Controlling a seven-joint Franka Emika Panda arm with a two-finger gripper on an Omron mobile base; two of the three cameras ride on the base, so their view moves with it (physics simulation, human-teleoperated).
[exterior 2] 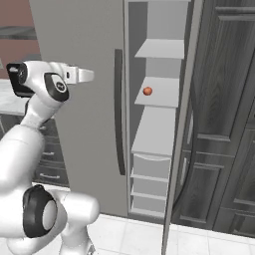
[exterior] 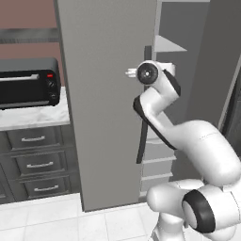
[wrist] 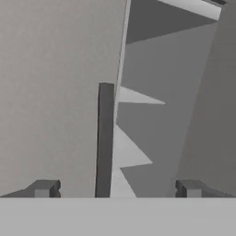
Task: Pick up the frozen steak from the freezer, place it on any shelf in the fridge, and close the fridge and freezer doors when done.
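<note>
The tall grey unit stands ahead. Its wide fridge door [exterior 2: 79,99] is shut, with a long dark handle [exterior 2: 118,112] that also rises in the hand view [wrist: 105,138]. The narrow freezer [exterior 2: 157,129] to the right is open, showing plain grey shelves. A small reddish lump, seemingly the frozen steak [exterior 2: 147,91], lies on the second shelf from the top. The freezer door [exterior 2: 182,139] stands swung out, edge-on. My gripper [wrist: 116,189] is open and empty, level with that shelf, in front of the fridge door and lined up with the handle [exterior: 130,73] [exterior 2: 89,75].
A black toaster oven [exterior: 28,82] sits on a pale counter at the left, over dark drawers [exterior: 37,164]. Dark tall cabinets [exterior 2: 224,124] stand right of the open freezer door. Grey freezer drawers [exterior 2: 149,184] fill the lower part of the compartment.
</note>
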